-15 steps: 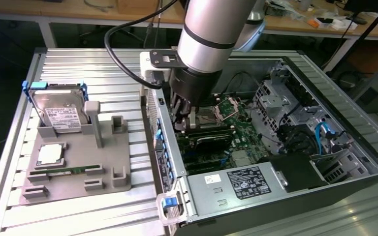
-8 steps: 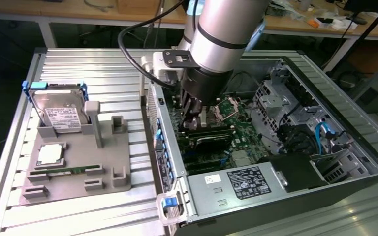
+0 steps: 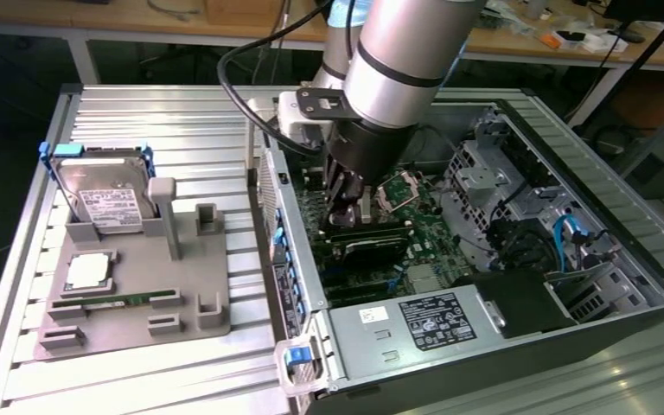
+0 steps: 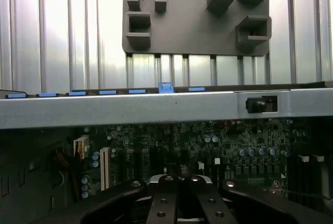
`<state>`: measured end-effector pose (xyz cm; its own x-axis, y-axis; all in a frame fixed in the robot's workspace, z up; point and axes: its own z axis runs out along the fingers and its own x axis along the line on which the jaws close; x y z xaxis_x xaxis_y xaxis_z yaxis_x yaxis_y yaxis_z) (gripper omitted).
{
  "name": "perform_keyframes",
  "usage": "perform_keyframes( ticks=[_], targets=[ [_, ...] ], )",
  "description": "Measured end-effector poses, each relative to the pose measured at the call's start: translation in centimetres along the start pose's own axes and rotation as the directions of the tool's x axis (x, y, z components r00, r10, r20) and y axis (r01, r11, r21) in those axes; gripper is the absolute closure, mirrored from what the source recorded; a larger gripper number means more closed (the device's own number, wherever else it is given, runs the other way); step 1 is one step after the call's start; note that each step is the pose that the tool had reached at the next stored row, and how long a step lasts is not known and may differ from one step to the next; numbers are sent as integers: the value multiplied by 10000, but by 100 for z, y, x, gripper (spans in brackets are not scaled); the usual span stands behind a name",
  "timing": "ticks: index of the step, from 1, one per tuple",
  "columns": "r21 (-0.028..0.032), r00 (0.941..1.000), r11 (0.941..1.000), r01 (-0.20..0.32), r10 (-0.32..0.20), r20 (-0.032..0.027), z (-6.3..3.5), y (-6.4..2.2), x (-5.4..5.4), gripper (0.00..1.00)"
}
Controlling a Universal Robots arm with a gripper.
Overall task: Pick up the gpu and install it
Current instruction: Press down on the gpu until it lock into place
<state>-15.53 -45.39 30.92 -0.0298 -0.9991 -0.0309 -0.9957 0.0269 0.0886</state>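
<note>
A robotics lab or workshop — ribbed aluminium bench [image 3: 170, 112], opened computer case [image 3: 609, 233], cluttered wooden worktables [image 3: 194, 17] behind.

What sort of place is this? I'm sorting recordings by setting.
Likely a robotics lab workbench: an open computer case lies on a ribbed metal table, beside a grey fixture tray holding a hard drive, with wooden desks behind.

We can't read any text: labels on the hard drive [image 3: 111, 206] and power supply [image 3: 438, 322] show print, but it's illegible to us.
</note>
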Motion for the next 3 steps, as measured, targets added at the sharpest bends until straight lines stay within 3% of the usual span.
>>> perform_keyframes(
  ticks=[3],
  targets=[
    [-14,10000,10000,0,0,0,0,0,0,89]
  ],
)
